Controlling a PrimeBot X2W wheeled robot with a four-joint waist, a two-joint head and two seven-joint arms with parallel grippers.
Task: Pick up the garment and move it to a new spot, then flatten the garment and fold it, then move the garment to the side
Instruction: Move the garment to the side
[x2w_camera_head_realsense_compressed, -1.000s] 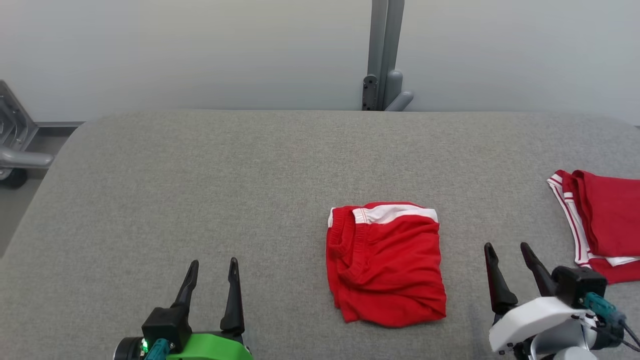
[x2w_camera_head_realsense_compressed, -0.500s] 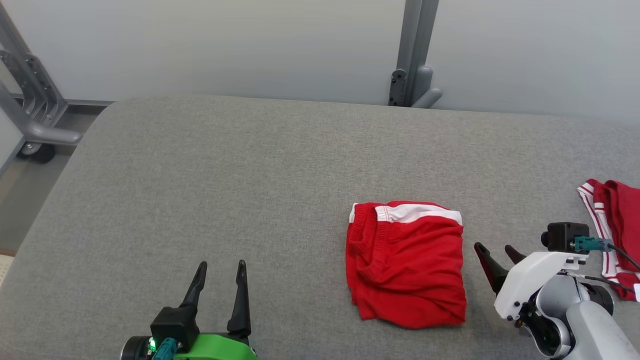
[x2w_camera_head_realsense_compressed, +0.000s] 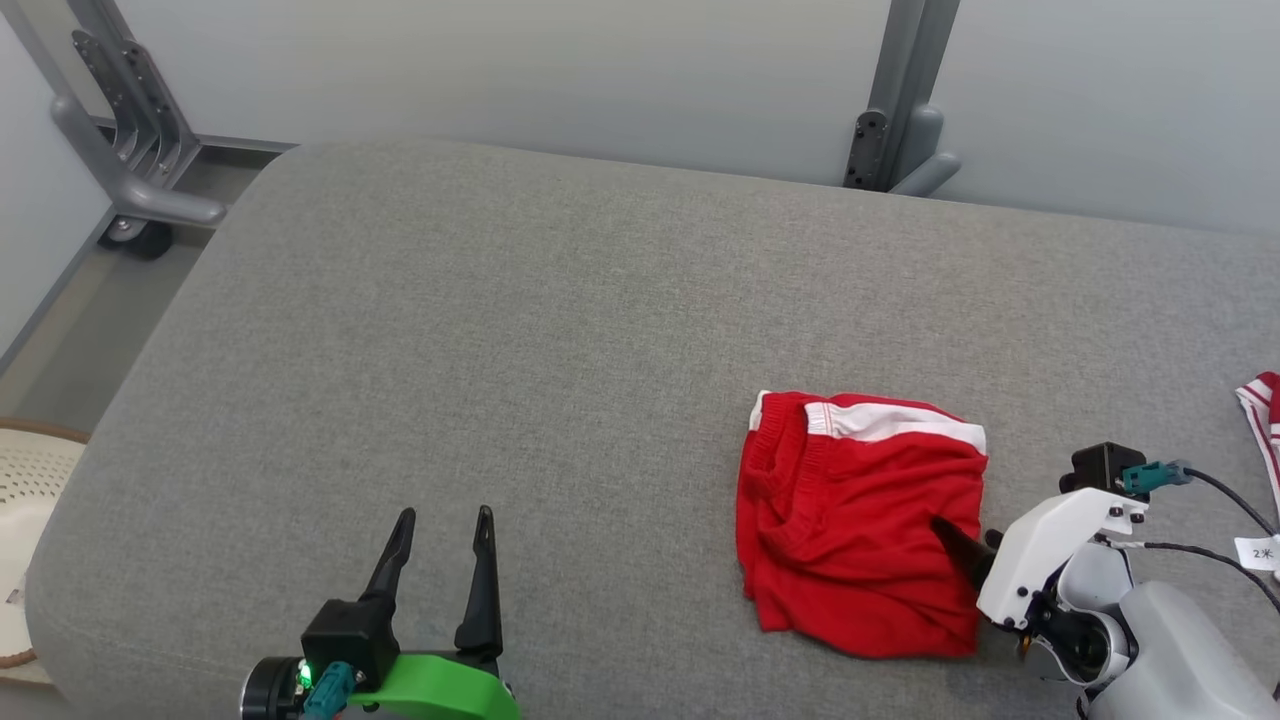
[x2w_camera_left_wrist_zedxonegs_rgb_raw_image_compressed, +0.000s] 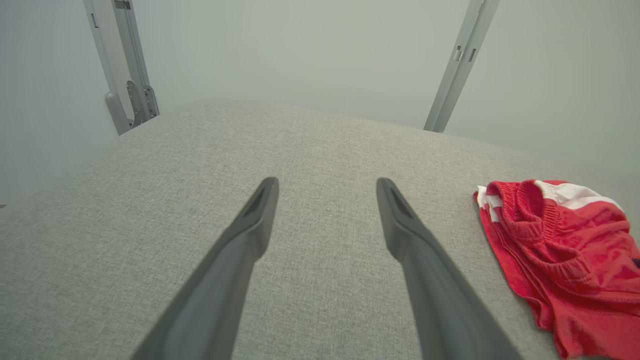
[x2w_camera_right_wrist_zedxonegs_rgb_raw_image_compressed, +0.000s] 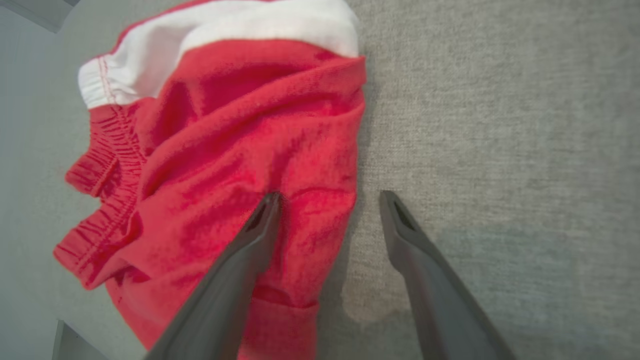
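Note:
The garment (x2w_camera_head_realsense_compressed: 865, 525), red shorts with a white band, lies folded on the grey padded surface (x2w_camera_head_realsense_compressed: 560, 330), right of centre. My right gripper (x2w_camera_head_realsense_compressed: 962, 535) points down at its right edge, open. In the right wrist view the gripper (x2w_camera_right_wrist_zedxonegs_rgb_raw_image_compressed: 327, 200) straddles that edge: one finger is over the red garment (x2w_camera_right_wrist_zedxonegs_rgb_raw_image_compressed: 225, 150), the other over bare grey cloth. My left gripper (x2w_camera_head_realsense_compressed: 440, 540) stands open at the lower left, well clear of the garment. Between its spread fingers the left gripper (x2w_camera_left_wrist_zedxonegs_rgb_raw_image_compressed: 325, 185) frames only grey surface, with the garment (x2w_camera_left_wrist_zedxonegs_rgb_raw_image_compressed: 565, 250) off to the right.
A second red piece with white stripes (x2w_camera_head_realsense_compressed: 1262, 400) lies at the right edge. A pale basket (x2w_camera_head_realsense_compressed: 25, 500) sits on the floor by the surface's left corner. Grey frame posts (x2w_camera_head_realsense_compressed: 905, 110) stand behind, and a wheeled metal frame (x2w_camera_head_realsense_compressed: 130, 170) at the upper left.
The camera has turned, sliding the whole picture rightward. My right gripper has tipped down and moved left onto the garment's right edge. The left gripper has shifted slightly away from the garment.

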